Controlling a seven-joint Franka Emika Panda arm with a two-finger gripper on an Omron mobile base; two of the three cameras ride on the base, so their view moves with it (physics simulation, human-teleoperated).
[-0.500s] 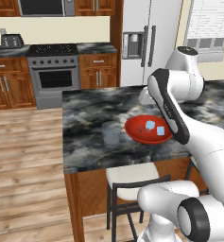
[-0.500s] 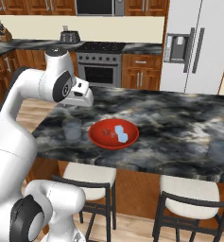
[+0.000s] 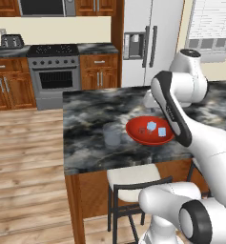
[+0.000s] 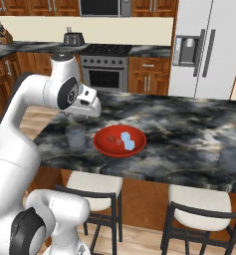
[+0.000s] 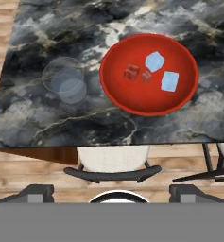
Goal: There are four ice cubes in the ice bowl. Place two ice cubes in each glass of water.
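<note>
The red ice bowl sits on the dark marble island, near its front edge. Two pale blue ice cubes lie in it, and two smaller cubes beside them look reddish. A clear glass of water stands just left of the bowl; I also see this glass and the bowl from the left base. A second glass stands far to the right on the island. My gripper hovers high above the front edge, open and empty.
Two white-cushioned stools are tucked under the island's front edge. Beyond the island are a stove, wooden cabinets and a steel fridge. Wood floor lies to the left.
</note>
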